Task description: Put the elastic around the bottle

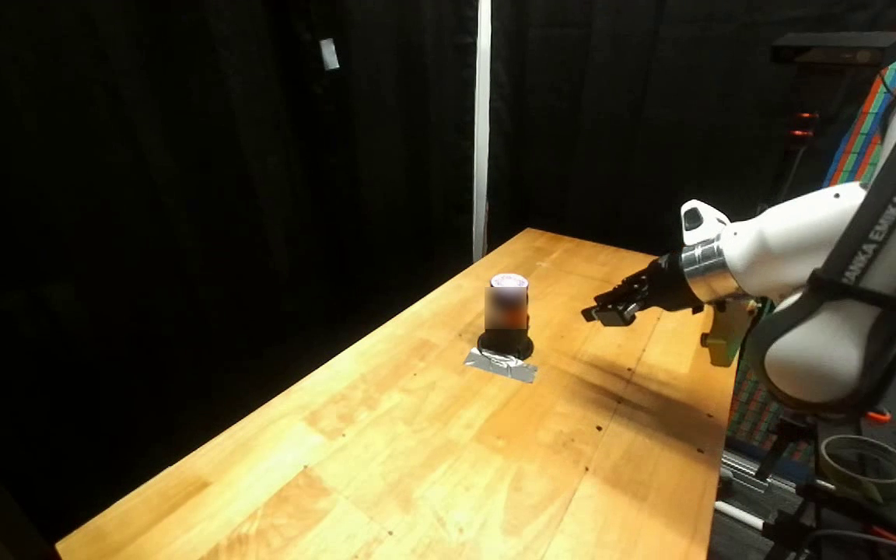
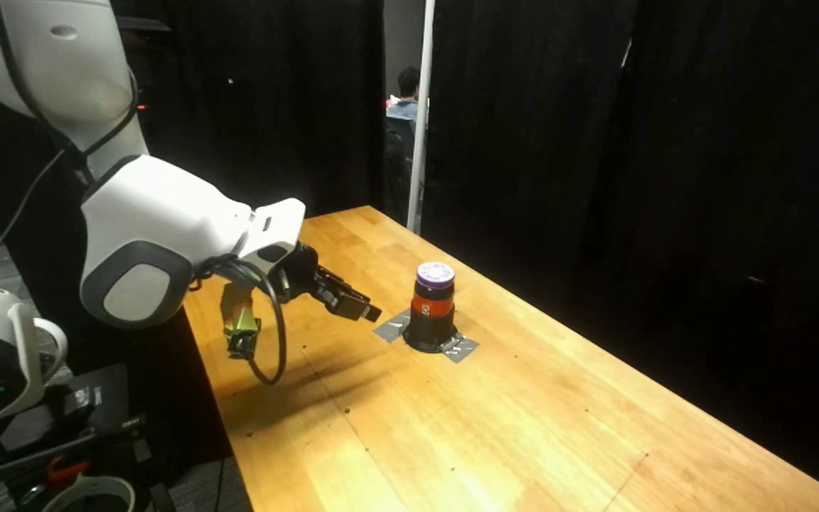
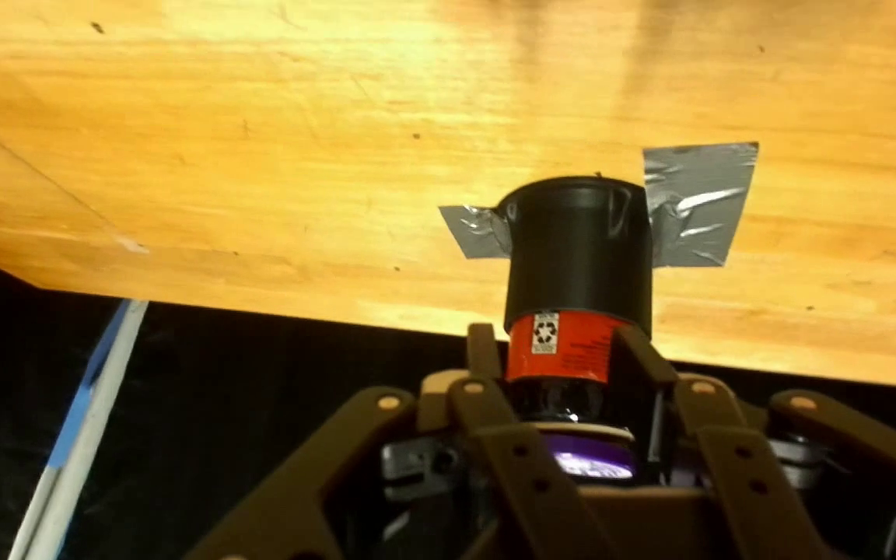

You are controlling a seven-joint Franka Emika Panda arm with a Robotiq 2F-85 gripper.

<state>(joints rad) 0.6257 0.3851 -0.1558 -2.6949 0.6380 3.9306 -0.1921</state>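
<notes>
Wooden table (image 1: 417, 451) was seen nearest the camera in an exterior view, spread on all sides of the black holder (image 2: 432, 333). White robot arm (image 1: 790, 233) was extended toward the holder, from its right in that view. Gripper (image 3: 559, 342) was held above the table, near the holder but apart from it; state logged as released, fingers (image 3: 482, 354) parted, bottle (image 2: 435, 295) framed in the gap in the wrist view. Bottle was seated upright inside the holder, its top part left standing out; body was blurred in an exterior view. Holder was stuck down with grey tape strips (image 3: 703, 222), laid on opposite sides of it. Red label (image 2: 442, 307) was left exposed just above the holder; purple lid (image 2: 436, 276) was fitted higher up, on the bottle's top. Recycling mark (image 3: 545, 333), smallest item noted, was printed on the label.
</notes>
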